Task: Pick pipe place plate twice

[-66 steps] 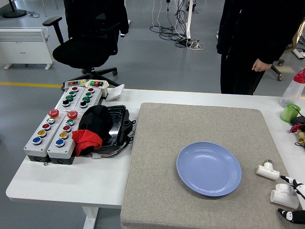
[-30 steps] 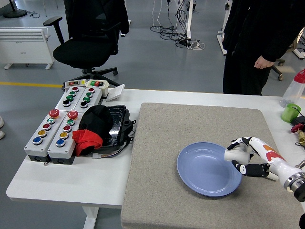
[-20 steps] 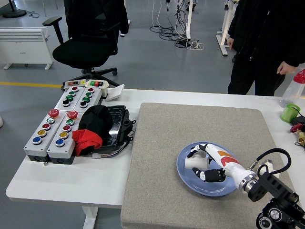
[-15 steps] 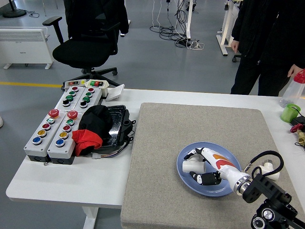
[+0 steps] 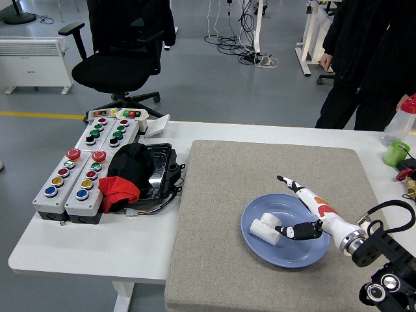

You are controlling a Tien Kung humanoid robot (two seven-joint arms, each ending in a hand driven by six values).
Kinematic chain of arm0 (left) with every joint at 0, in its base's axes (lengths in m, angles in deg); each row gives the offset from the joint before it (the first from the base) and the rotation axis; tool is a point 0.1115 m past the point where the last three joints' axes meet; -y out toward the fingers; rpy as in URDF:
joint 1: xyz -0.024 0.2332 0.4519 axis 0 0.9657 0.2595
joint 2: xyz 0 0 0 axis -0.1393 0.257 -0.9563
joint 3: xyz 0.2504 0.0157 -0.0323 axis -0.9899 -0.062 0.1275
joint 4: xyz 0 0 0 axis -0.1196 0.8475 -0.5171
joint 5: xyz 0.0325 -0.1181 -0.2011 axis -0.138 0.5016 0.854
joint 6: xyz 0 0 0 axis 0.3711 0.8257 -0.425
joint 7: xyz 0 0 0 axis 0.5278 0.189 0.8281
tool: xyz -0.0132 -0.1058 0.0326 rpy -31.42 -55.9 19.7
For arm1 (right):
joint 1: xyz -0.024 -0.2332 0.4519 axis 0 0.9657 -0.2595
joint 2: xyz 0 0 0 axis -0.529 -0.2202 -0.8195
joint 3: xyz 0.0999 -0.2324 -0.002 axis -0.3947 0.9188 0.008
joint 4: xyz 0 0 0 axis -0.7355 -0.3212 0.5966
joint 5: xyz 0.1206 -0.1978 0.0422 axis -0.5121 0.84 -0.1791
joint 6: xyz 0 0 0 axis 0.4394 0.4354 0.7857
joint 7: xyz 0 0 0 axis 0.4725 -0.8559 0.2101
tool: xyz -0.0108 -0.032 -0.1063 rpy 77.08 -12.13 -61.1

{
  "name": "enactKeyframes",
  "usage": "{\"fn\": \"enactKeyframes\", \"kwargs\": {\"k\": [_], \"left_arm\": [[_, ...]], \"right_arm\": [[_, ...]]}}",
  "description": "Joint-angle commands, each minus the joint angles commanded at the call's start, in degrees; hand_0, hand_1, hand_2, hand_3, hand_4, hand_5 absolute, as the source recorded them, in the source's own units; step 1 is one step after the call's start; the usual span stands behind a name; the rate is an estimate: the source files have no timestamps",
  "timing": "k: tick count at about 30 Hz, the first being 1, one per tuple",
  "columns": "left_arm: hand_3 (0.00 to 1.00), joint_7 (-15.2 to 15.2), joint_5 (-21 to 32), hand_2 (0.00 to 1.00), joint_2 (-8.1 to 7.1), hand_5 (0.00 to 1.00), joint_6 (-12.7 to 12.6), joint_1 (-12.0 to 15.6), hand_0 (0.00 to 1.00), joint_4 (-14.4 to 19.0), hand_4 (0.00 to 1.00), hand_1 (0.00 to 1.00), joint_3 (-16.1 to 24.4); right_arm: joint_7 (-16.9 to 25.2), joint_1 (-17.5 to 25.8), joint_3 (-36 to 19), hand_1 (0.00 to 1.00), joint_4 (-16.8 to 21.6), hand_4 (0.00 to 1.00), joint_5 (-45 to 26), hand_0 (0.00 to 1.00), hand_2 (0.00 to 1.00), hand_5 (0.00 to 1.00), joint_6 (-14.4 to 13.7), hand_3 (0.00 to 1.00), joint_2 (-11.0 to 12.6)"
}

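A grey mat (image 5: pixel 273 195) covers the desk's (image 5: pixel 78 240) right part, with a blue plate (image 5: pixel 292 250) near its middle. The right robot hand (image 5: pixel 302 211) hovers open over the plate, empty. The white pipe (image 5: pixel 266 225) lies at the plate's 9 o'clock.

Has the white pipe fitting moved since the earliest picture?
Yes. The white pipe fitting lay on the table right of the blue plate; now it lies inside the plate's left part, released by the right hand, whose fingers are open.

White, red-marked robot hand (image 5: pixel 304 209)
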Motion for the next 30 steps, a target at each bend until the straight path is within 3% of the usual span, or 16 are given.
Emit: {"fn": "enactKeyframes", "kwargs": {"k": [7, 10, 17, 22, 23, 28, 29, 30], "left_arm": [[0.553, -0.05, -1.38, 0.638, -0.13, 0.998, 0.25, 0.22, 0.655, -0.05, 0.392, 0.634, 0.87], [0.553, -0.24, -1.64, 0.638, -0.18, 0.998, 0.23, 0.4, 0.655, -0.17, 0.392, 0.634, 1.03], [0.553, -0.65, -1.31, 0.638, -0.14, 0.998, -0.17, 0.51, 0.654, -0.41, 0.392, 0.634, 0.98], [0.553, -0.76, -1.51, 0.638, -0.08, 0.998, -0.18, 0.5, 0.654, -0.46, 0.392, 0.634, 1.07], [0.554, -0.75, -1.59, 0.638, -0.07, 0.998, -0.15, 0.51, 0.653, -0.45, 0.392, 0.634, 1.09], [0.554, -0.76, -1.58, 0.638, -0.08, 0.998, -0.14, 0.38, 0.653, -0.45, 0.392, 0.634, 1.07], [0.552, -0.76, -1.55, 0.637, -0.08, 0.998, -0.15, 0.36, 0.653, -0.44, 0.391, 0.634, 1.05], [0.552, -0.76, -1.4, 0.637, -0.09, 0.998, -0.17, 0.34, 0.653, -0.44, 0.391, 0.634, 0.95]], "right_arm": [[-6.14, 1.31, -8.96, 0.958, -1.24, 0.858, 7.36, 0.998, 0.998, 0.257, 4.33, 0.998, 2.17], [-9.95, 2.85, -12.67, 0.958, -1.24, 0.858, 6.59, 0.998, 0.998, 0.257, 8.3, 0.998, 3.42], [-11.11, 5.73, -15.54, 0.923, -0.32, 0.848, 1.58, 0.954, 0.993, 0.268, 13.26, 0.951, 5.71], [-11.05, 5.37, -14.22, 0.923, -1.94, 0.848, 1.31, 0.954, 0.993, 0.268, 13.44, 0.951, 5.83], [-10.99, 4.93, -13.51, 0.896, -2.89, 0.835, 1.8, 0.916, 0.951, 0.265, 13.07, 0.896, 5.73], [-10.33, 2.57, -10.98, 0.896, -6.73, 0.835, 4.43, 0.916, 0.951, 0.265, 12.26, 0.896, 5.43], [-10.19, 2.27, -10.68, 0.822, -7.19, 0.821, 4.82, 0.851, 0.873, 0.245, 12.11, 0.85, 5.42], [-9.97, 1.79, -10.2, 0.822, -7.9, 0.821, 5.27, 0.851, 0.873, 0.245, 12.0, 0.85, 5.42]]}}
